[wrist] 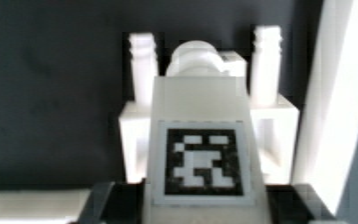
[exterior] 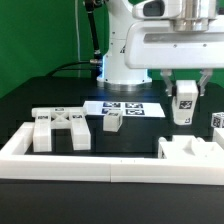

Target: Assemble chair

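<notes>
My gripper (exterior: 184, 94) is shut on a chunky white chair block (exterior: 184, 106) with a black-and-white tag, and holds it in the air at the exterior view's right. In the wrist view the block (wrist: 202, 120) fills the middle between my dark fingers (wrist: 108, 204), tag facing the camera. Under it lies a white chair piece with two prongs (wrist: 140, 55), partly hidden by the block. It seems to be the piece near the rail (exterior: 190, 150). A wide tagged chair piece (exterior: 60, 128) lies at the left, and a small tagged block (exterior: 112, 122) in the middle.
The long white border rail (exterior: 90, 165) runs along the front and shows in the wrist view (wrist: 348, 100). The marker board (exterior: 127, 106) lies flat before the arm's white base (exterior: 125, 60). Another white tagged piece (exterior: 218, 120) sits at the far right edge.
</notes>
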Tool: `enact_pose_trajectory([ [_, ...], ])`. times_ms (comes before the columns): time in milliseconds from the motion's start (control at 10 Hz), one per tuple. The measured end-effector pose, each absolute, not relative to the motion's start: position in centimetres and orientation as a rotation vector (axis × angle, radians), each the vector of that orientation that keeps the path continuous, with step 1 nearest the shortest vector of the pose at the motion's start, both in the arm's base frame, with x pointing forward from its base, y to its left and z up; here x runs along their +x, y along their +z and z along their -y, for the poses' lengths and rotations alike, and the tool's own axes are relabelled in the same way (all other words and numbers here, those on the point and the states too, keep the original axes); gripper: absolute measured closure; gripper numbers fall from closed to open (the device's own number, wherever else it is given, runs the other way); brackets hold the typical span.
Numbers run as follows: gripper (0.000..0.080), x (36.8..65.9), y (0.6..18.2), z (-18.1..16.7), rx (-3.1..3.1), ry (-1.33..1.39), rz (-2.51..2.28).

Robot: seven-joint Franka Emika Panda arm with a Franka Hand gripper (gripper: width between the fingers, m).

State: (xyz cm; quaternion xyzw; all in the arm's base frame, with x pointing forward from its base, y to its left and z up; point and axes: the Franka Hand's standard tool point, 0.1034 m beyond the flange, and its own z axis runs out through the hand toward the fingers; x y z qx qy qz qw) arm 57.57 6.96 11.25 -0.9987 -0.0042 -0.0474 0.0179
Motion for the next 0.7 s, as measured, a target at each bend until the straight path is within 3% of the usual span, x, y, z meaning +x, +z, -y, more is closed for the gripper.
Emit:
enact_pose_trajectory([
  [300, 0.0509, 60.2, 13.0, -8.6, -3.065, -0.406, 0.062],
  [700, 0.0509, 59.9, 12.6, -8.4, -3.071, -0.374, 0.058],
])
